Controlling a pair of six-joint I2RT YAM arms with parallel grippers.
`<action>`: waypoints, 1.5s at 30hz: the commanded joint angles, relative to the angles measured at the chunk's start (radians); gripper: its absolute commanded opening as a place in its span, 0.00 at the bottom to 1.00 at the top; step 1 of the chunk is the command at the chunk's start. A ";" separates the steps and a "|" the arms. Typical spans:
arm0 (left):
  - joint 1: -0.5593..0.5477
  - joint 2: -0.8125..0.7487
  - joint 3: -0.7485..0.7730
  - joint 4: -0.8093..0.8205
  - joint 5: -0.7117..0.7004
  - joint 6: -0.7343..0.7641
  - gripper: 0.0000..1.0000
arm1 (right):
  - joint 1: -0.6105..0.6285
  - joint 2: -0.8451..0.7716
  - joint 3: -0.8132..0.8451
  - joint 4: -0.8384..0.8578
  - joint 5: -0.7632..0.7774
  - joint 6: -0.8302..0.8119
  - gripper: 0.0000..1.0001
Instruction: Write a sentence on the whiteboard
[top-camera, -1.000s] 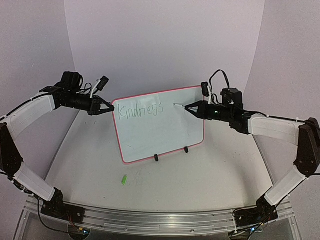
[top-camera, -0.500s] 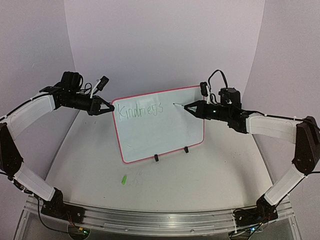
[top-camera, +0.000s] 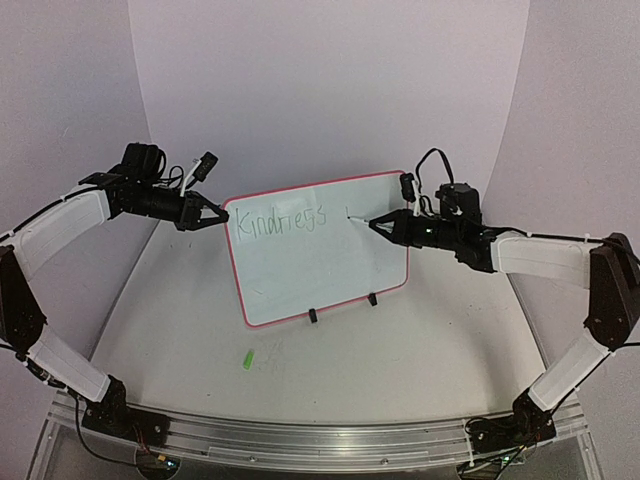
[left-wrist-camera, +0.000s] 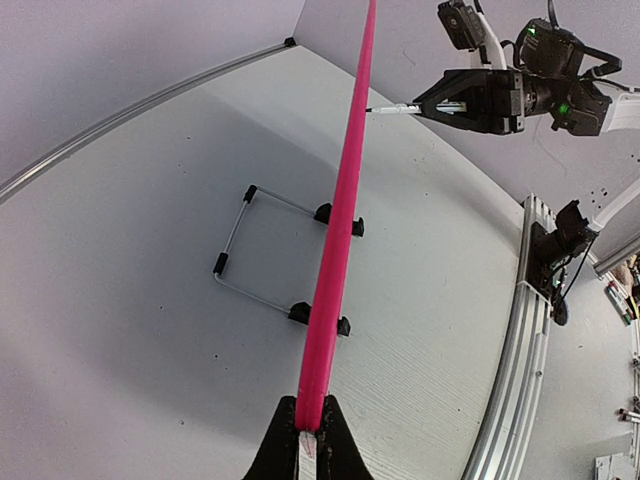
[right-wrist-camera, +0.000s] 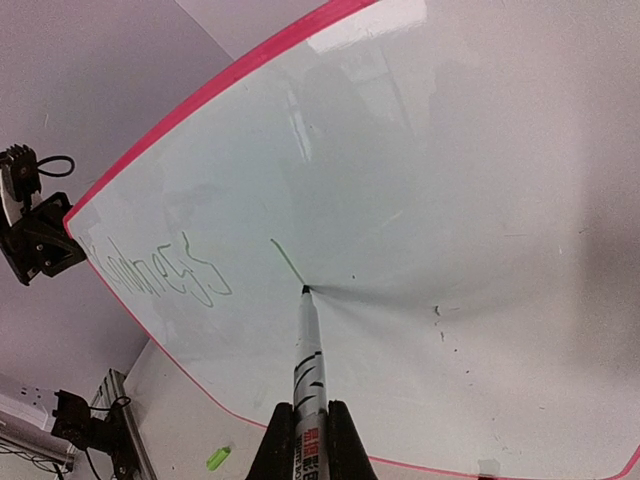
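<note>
The whiteboard (top-camera: 320, 270) stands tilted on its wire stand (left-wrist-camera: 240, 255) at the table's middle, its pink rim (left-wrist-camera: 340, 220) seen edge-on in the left wrist view. Of the sentence, one green word, "Kindness" (top-camera: 275, 220) (right-wrist-camera: 165, 275), runs along the top left. My left gripper (top-camera: 215, 217) (left-wrist-camera: 308, 425) is shut on the board's upper left rim. My right gripper (top-camera: 385, 224) (right-wrist-camera: 309, 420) is shut on a white marker (right-wrist-camera: 308, 360). The marker's tip touches the board at the lower end of a short green stroke (right-wrist-camera: 287, 262), to the right of the word.
A green marker cap (top-camera: 247, 358) (right-wrist-camera: 217, 458) lies on the table in front of the board. Two black clips (top-camera: 312, 315) hold the board's bottom edge. A metal rail (top-camera: 300, 445) with both arm bases runs along the near edge.
The right gripper has dropped slightly with the marker, and its tip has drawn a short downward green stroke to the right of the word. The left arm and the board have not moved.
</note>
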 joint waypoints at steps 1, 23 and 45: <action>-0.008 -0.032 0.002 0.027 0.019 0.014 0.00 | -0.005 -0.048 0.013 0.036 -0.023 0.006 0.00; -0.011 -0.026 0.004 0.024 0.012 0.016 0.00 | -0.004 0.013 0.102 0.070 0.003 -0.004 0.00; -0.011 -0.024 0.004 0.024 0.010 0.017 0.00 | -0.004 -0.085 -0.004 0.064 0.046 -0.007 0.00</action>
